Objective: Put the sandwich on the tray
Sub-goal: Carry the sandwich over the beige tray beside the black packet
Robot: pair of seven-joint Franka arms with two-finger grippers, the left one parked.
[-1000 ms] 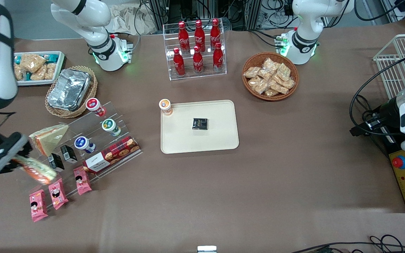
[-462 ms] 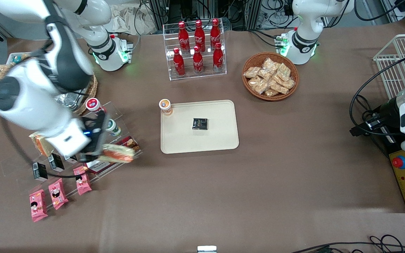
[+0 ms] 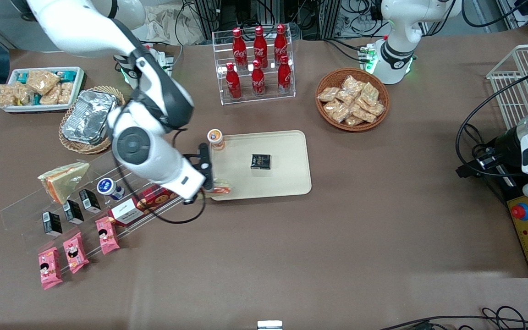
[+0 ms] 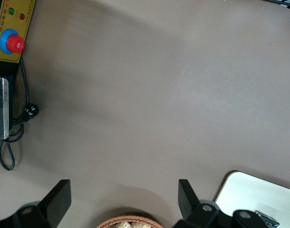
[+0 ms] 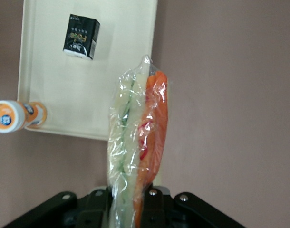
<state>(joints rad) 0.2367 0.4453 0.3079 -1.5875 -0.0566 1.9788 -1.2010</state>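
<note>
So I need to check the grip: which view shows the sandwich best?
The right wrist view: the sandwich fills it, wrapped, clamped in the gripper jaws above the tray edge. The front view shows only an orange sliver. The left wrist view misses it.

Six red cola bottles [image 3: 258, 62] stand in a clear rack [image 3: 253, 94]; a wicker basket of snack packets [image 3: 352, 99] sits toward the parked arm's end, a foil container [image 3: 89, 117] in another basket toward the working arm's
</note>
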